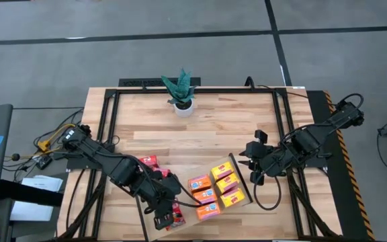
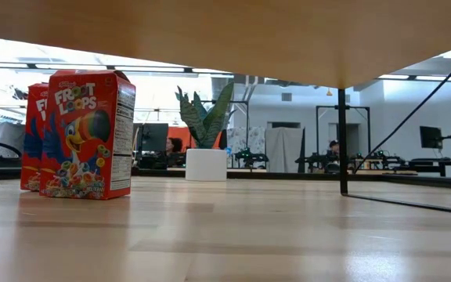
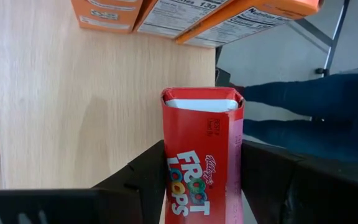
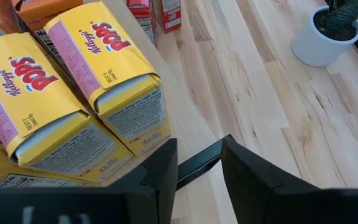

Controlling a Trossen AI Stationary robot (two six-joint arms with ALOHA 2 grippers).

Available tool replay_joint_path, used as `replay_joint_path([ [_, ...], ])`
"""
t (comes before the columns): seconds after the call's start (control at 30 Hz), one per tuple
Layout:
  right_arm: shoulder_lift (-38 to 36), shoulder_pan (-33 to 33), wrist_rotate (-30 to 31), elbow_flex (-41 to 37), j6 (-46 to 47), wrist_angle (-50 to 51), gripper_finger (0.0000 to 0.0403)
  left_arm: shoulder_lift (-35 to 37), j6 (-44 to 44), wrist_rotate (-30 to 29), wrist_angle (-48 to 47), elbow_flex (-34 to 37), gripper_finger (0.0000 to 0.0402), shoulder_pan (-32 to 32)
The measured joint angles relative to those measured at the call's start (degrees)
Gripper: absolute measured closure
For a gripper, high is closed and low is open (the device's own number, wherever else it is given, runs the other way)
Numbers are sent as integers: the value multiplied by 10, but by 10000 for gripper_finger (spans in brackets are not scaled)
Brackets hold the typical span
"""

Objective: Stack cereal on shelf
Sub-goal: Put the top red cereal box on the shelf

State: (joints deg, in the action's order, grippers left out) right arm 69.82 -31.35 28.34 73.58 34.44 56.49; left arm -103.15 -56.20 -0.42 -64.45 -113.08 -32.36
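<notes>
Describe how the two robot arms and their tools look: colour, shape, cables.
Both arms are dark, nearly black, built of jointed segments. The left arm has black cables and an orange-yellow part near its base. The right arm carries looping black cables. The left tool and the right tool each end in two flat, matte black fingers without visible markings.
</notes>
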Motion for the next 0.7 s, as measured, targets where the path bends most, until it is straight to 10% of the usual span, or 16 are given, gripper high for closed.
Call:
replay_joint_path([
  [0.7,0,-1,0,0,0,0,250,0,8,35,28,0,240,22],
])
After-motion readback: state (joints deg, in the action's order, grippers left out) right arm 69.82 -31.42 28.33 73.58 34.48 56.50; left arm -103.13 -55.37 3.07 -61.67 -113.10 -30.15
